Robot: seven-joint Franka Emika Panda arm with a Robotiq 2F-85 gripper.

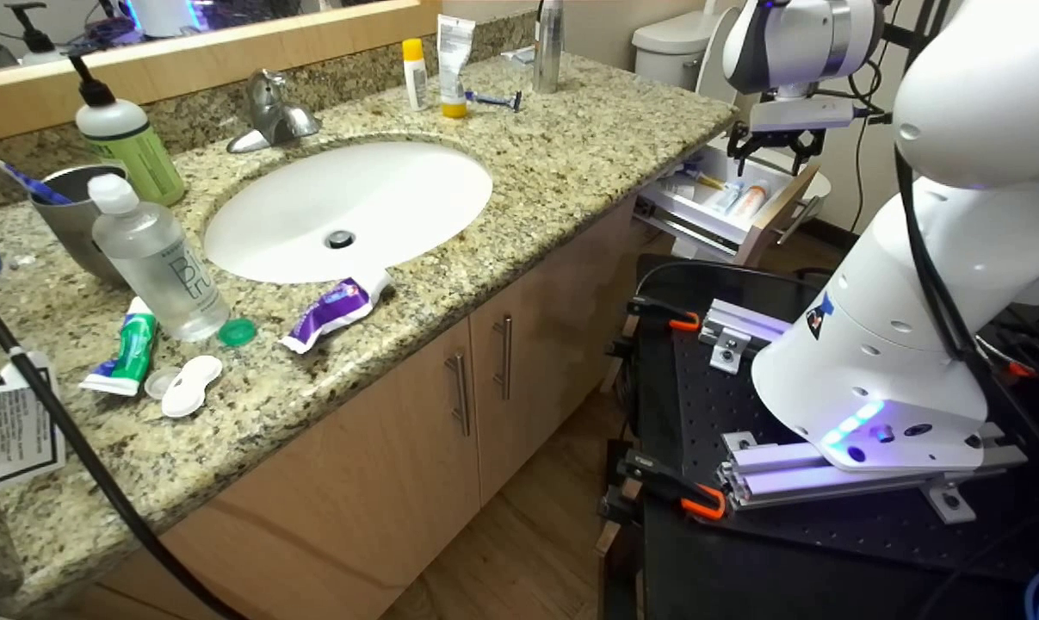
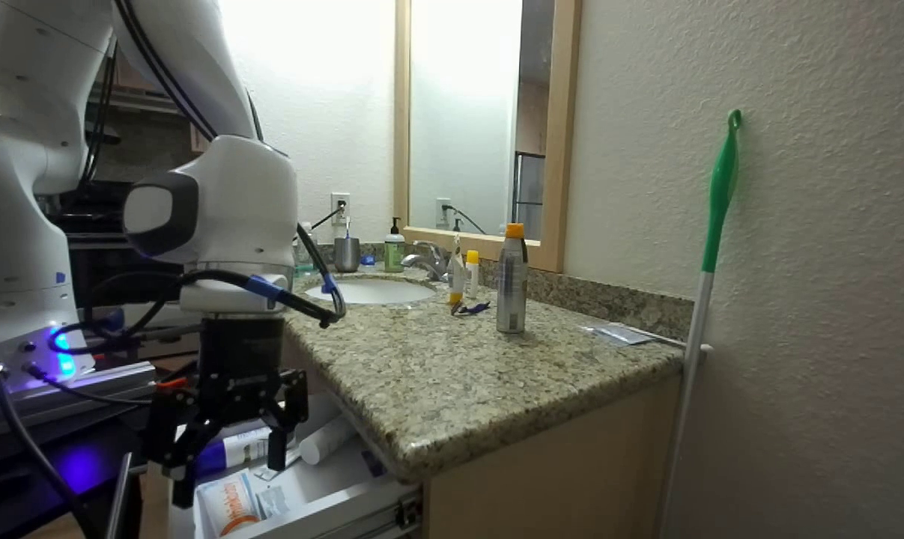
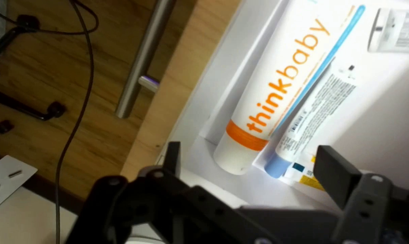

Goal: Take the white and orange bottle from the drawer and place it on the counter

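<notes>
The white and orange bottle (image 3: 275, 88), a white tube with orange lettering and an orange band, lies in the pulled-out drawer (image 3: 177, 81) along its front wall. It also shows in both exterior views (image 1: 751, 201) (image 2: 229, 503). The drawer shows in both exterior views too (image 1: 777, 215) (image 2: 324, 510). My gripper (image 3: 248, 156) is open and empty. In the wrist view its fingers stand either side of the bottle's cap end, with a blue-capped tube (image 3: 312, 112) also between them. In both exterior views the gripper (image 1: 769, 164) (image 2: 229, 475) hangs over the drawer. The granite counter (image 1: 588, 146) (image 2: 422, 359) is beside it.
The drawer's metal handle (image 3: 146, 57) sticks out in front. A white tube (image 3: 397, 30) and a yellow-marked pack (image 3: 309, 178) also lie in the drawer. On the counter stand a spray can (image 2: 511, 284), a yellow-capped bottle (image 1: 414, 76) and a razor (image 1: 493, 101). The sink (image 1: 398, 207) lies beyond.
</notes>
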